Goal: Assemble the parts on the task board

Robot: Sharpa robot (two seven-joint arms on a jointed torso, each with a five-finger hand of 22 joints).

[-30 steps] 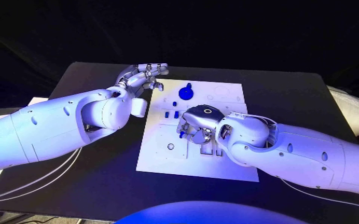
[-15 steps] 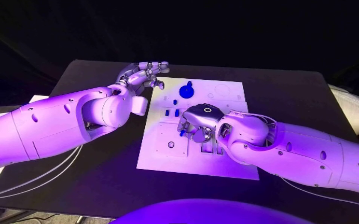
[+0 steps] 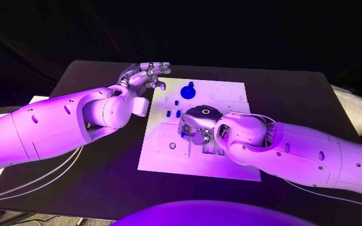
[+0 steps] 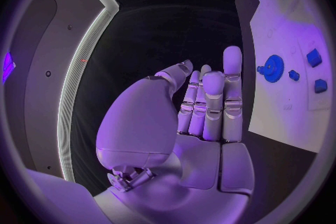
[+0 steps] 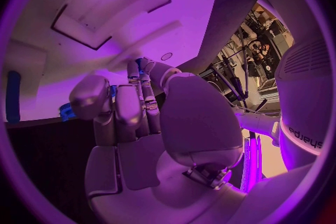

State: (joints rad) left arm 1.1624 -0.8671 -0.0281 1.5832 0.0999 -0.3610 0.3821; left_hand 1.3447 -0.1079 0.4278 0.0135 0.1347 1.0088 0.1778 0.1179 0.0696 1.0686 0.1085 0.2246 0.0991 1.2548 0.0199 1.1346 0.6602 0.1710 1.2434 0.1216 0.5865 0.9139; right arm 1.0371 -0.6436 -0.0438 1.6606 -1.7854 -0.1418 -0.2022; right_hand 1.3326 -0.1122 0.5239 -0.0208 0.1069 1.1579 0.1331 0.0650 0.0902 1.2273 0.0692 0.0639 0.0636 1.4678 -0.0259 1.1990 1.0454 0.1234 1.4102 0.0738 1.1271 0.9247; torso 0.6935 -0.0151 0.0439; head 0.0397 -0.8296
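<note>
Fingers of my right hand curl down on the task board, grip unclear; my left hand hovers flat, holding nothing.

Violet light washes over everything, brightest on my arms and the task board; the room behind is near black. My wrist views bend hard at the rims, and close surfaces there look soft, possibly motion blur.

A black table is sitting across the middle and lower part of the frame, running under a dark backdrop that is filling the top. White cables are trailing over the table at lower left. A pale sheet is peeking out at the table's left edge.
</note>
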